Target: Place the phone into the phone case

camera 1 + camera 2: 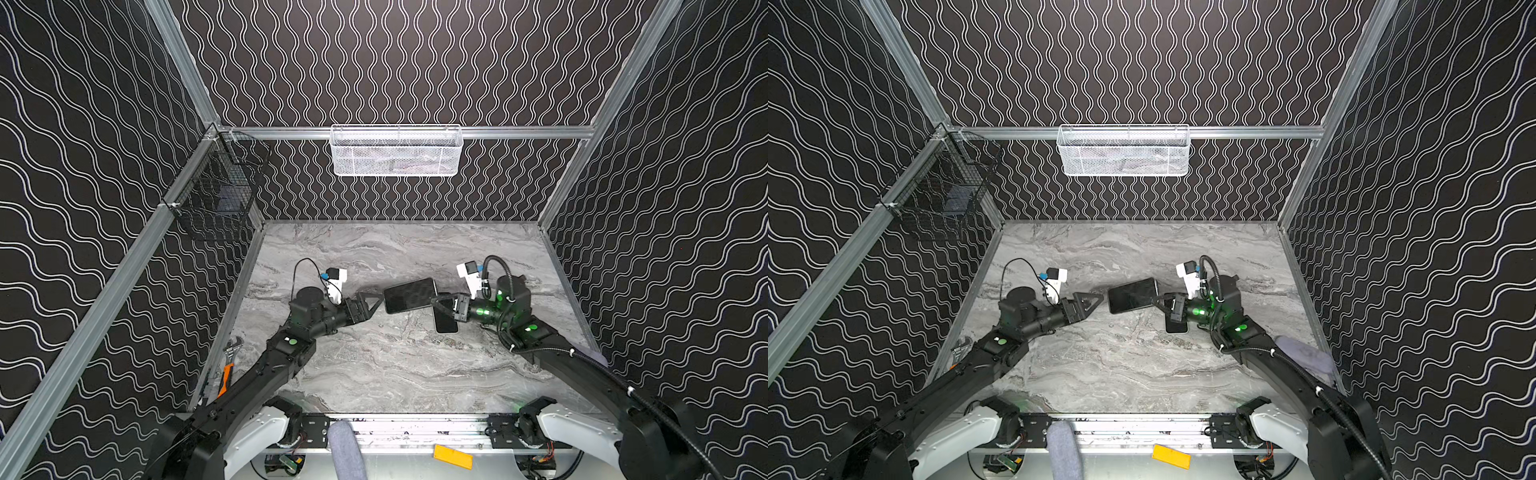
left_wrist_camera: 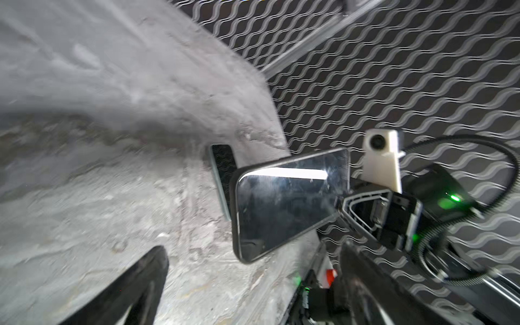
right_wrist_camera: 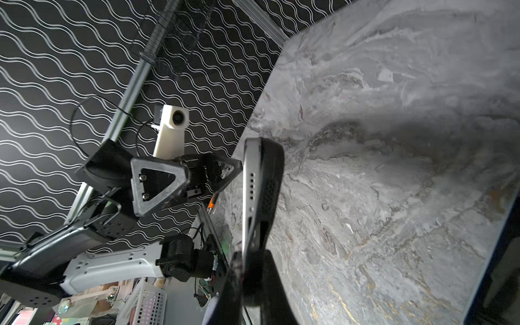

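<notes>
Right gripper (image 1: 441,300) clamps the black phone case, the phone (image 1: 409,295) partly seated in it, over the middle of the tabletop (image 1: 374,374); left gripper (image 1: 372,302) gapes wide, empty, just beside it.

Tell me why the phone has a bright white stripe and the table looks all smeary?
In the left wrist view the stripe is glare, light mirrored on the shiny phone, and the table is smeared by blur and bent by the lens; in the right wrist view a soft shadow darkens the table; both top views look sharp.
</notes>
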Action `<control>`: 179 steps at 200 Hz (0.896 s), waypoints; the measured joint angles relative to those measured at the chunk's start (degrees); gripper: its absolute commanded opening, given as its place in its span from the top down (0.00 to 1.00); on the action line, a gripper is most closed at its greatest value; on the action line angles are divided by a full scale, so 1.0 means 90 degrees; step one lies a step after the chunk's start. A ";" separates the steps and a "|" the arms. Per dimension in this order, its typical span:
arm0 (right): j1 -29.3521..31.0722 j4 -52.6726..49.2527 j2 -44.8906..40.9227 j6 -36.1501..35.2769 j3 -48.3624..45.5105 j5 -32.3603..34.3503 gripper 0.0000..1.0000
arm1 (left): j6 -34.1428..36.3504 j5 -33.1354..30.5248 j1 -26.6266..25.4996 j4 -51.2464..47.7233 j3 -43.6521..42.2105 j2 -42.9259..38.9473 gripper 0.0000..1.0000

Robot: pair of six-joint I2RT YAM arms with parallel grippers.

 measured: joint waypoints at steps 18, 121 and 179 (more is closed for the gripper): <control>-0.0134 0.0036 -0.0131 0.0136 0.0049 -0.0194 1.00 | 0.0039 0.0651 0.0005 0.0481 0.0114 0.0163 0.01; -0.0143 0.1314 -0.0112 0.1222 -0.0194 -0.0945 1.00 | -0.1071 0.1940 -0.0172 0.3619 -0.0129 0.1761 0.50; -0.0168 0.1661 -0.0046 0.1360 -0.0265 -0.1035 1.00 | -0.1537 0.1955 -0.0277 0.4238 -0.0129 0.1693 0.88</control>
